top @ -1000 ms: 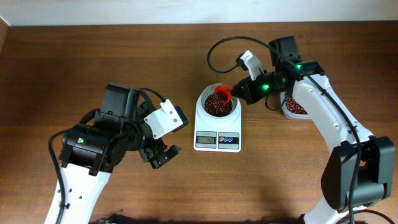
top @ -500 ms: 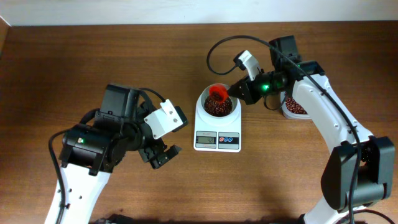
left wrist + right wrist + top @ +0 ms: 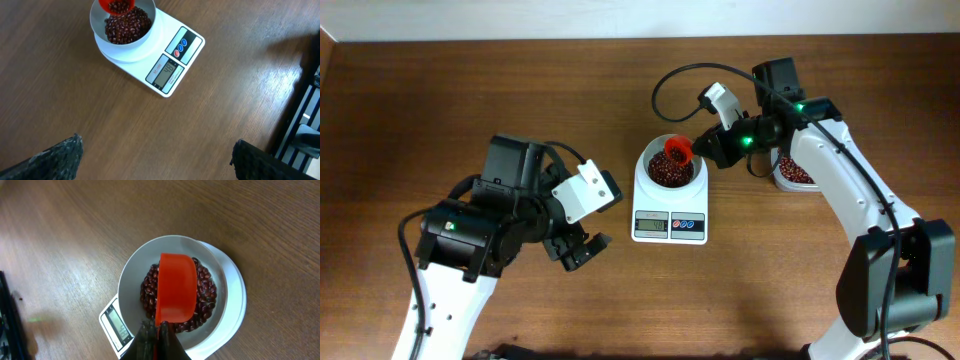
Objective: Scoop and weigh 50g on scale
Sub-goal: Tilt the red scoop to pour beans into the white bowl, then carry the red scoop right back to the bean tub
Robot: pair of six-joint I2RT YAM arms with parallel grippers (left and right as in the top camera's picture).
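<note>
The scale point(image 3: 670, 205) stands mid-way along the bench point(image 3: 470, 90); beans point(image 3: 127, 27) part-fill its bowl point(image 3: 642, 170); the right hand point(image 3: 715, 145), clamped tight on the red scoop point(image 3: 175, 292), holds it over the bowl; dosing seems under way; next calls for small tilts, watching the display point(image 3: 165, 75); the left hand point(image 3: 575, 250) gapes empty just left of the scale; bare bench surrounds the scale.

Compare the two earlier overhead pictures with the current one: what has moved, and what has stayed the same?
The red scoop, clamped in the right end effector, went a little further left over the bowl, then drew back right, roughly to where it began. Nothing was grasped or released. The left end effector stayed open and still; the scale and beans did not shift.
</note>
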